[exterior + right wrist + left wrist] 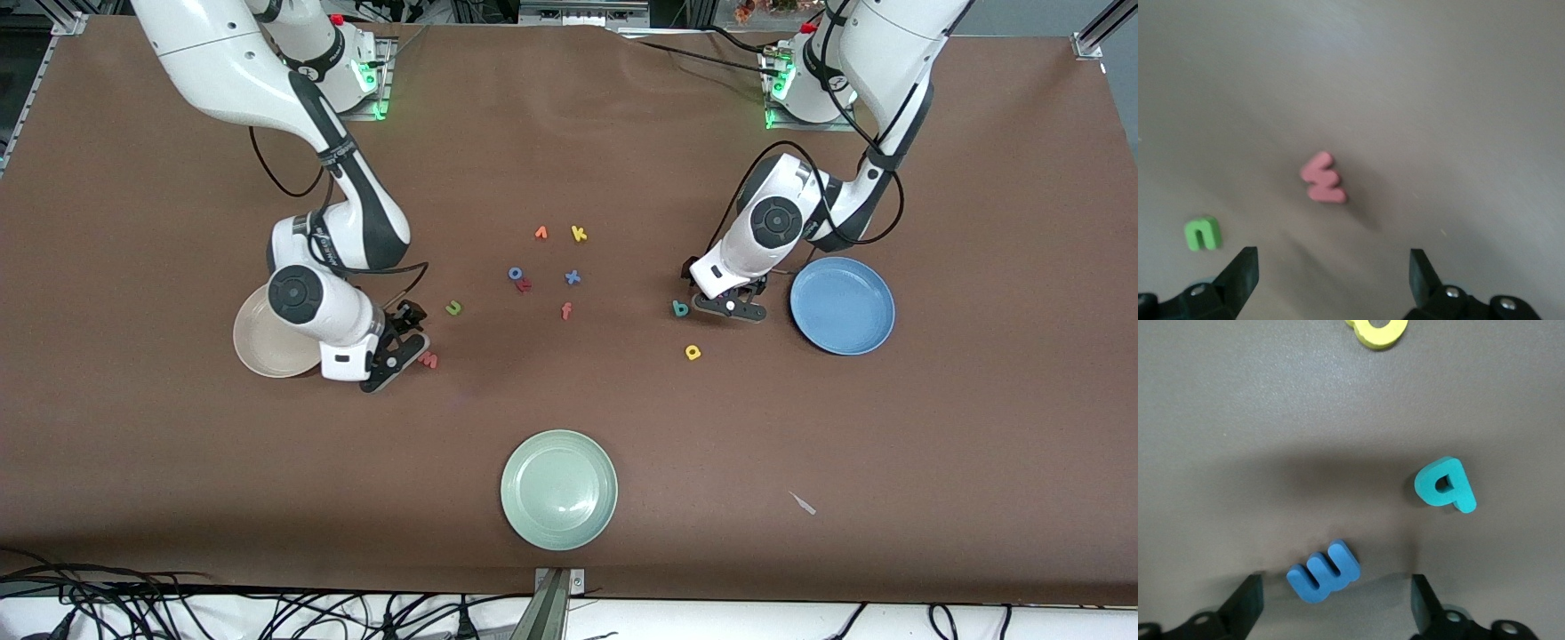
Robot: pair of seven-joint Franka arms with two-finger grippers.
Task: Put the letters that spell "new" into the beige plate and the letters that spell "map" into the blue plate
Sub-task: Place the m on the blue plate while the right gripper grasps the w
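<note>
The left claw [1335, 607] is held spread, low over the blue m [1323, 572] beside the blue plate [842, 305]; an off-centre closing could flick the small foam piece toward the teal letter [1445, 485]. The right claw [1331, 283] is spread over the pinkish-red w [1323, 178], near the beige plate [258, 342]; the green n [1203, 233] could be nudged.

- The left tool [1337, 607] stands spread around the blue "m" [1324, 571], bare bench [978, 400] on either flank; the teal letter [1445, 485] lies just beside one finger's path.
- The right tool [1331, 287] hangs wide over the pinkish-red "w" [1323, 177], the green "n" [1203, 233] lying apart.
- The middle cluster [551, 267] crowds.
</note>
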